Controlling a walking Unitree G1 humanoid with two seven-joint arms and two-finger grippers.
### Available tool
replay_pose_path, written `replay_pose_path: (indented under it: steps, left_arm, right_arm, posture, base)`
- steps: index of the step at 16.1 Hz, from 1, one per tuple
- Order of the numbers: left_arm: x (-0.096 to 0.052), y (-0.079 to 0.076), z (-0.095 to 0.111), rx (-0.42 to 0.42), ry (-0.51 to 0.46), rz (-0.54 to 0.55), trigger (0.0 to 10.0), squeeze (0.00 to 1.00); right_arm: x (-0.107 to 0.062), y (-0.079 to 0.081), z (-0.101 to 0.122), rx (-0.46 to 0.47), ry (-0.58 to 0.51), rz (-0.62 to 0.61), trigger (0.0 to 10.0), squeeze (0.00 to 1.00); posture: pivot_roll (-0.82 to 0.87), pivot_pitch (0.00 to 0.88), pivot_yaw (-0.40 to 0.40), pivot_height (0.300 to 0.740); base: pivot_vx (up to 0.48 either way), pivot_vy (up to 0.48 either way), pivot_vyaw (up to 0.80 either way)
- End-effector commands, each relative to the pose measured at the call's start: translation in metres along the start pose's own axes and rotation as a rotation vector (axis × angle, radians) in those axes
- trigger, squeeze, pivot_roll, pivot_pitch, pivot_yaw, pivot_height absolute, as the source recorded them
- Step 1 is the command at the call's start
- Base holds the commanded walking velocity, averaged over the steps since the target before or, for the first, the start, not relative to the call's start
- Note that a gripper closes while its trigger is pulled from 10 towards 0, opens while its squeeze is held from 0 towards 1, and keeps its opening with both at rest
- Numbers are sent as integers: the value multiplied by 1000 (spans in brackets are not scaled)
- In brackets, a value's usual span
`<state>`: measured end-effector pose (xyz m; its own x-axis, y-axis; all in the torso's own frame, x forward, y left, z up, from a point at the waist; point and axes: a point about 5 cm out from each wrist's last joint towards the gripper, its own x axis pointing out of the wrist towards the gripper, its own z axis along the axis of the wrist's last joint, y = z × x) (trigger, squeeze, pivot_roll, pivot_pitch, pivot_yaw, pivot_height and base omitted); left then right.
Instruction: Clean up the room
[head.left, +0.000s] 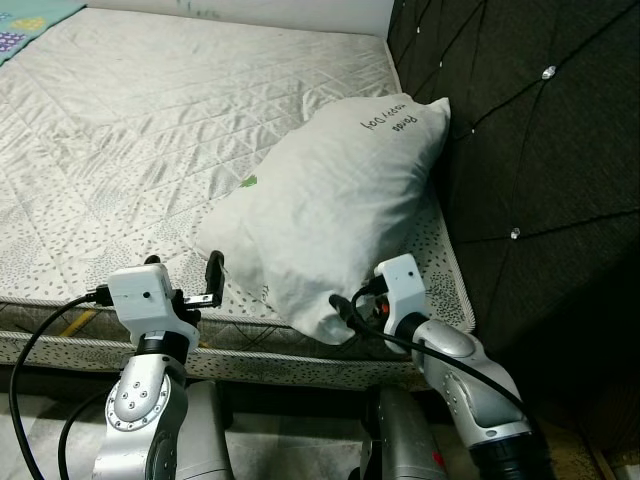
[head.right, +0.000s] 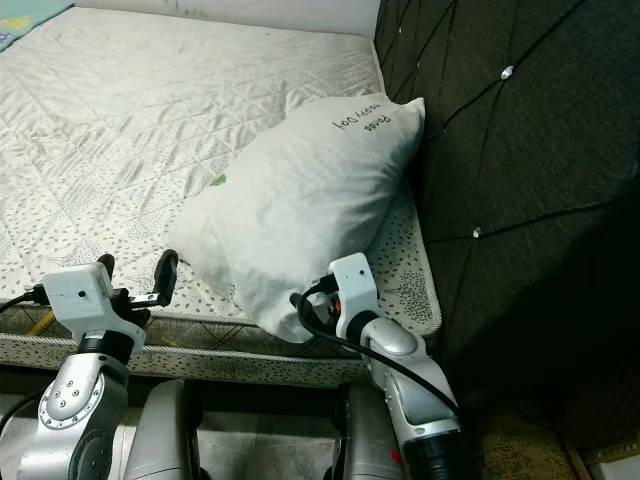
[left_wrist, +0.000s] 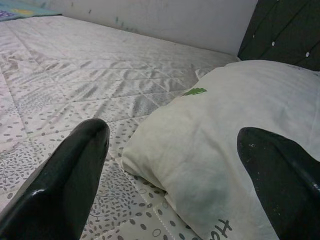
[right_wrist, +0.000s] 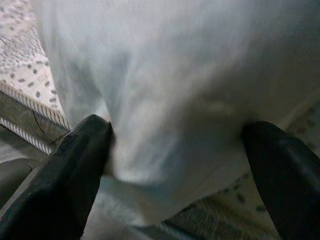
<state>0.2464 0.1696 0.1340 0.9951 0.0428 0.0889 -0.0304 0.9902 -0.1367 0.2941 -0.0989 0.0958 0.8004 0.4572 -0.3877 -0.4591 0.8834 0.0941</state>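
broadly, a large quilted white mattress printed with small grey leaf shapes (head.left: 150, 130) takes up most of the scene, seen from above and from its near edge. along the robot's right side of the bed stands a dark tufted headboard of black fabric with small shiny buttons (head.left: 540, 150), upright against the mattress edge. a white wall (left_wrist: 165, 22) runs behind the far side of the bed. at the far left corner lies a bit of teal patterned cloth (head.left: 30, 20).

on the mattress, near its front right corner, lies a plump white pillow with a small green mark and dark handwriting on its cover (head.left: 340, 200). its far end leans against the headboard and its near end hangs over the front edge of the mattress.

the silver right arm reaches up to that overhanging end. the right gripper (right_wrist: 175, 165) has its two black fingers (right_wrist: 75, 175) spread wide on either side of the pillow's end, with the white fabric bulging between them; one finger presses into the cover, but the fingers are not clamped together.

the left gripper (head.left: 185, 275) sits at the front edge of the mattress, just beside the pillow's near left corner. its black fingers (left_wrist: 65, 175) are spread apart with nothing between them, pointing across the bed towards the pillow.
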Motion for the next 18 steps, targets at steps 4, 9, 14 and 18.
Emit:
replay_pose_path:
  steps: [4, 9, 14, 18]
  left_arm:
    - [1, -2, 1, 7, 3, -14, 10000, 0]
    - [4, 1, 4, 14, -9, -8, 10000, 0]
    - [6, -1, 4, 14, -14, -12, 10000, 0]
    - [7, 0, 5, 16, -18, -8, 10000, 0]
  right_arm:
    - [9, 8, 6, 56, 1, -16, 10000, 0]
    - [28, 20, 33, 165, -131, -20, 10000, 0]
    - [48, 31, 48, 207, -180, -47, 0, 0]
    - [54, 37, 47, 212, -181, -50, 0, 0]
  posture:
    - [59, 72, -65, 532]
    - [78, 57, -65, 532]
    - [84, 49, -61, 532]
    - [92, 35, -60, 532]
  base:
    - [0, 0, 0]
    - [0, 0, 0]
    - [0, 0, 0]
    - [0, 0, 0]
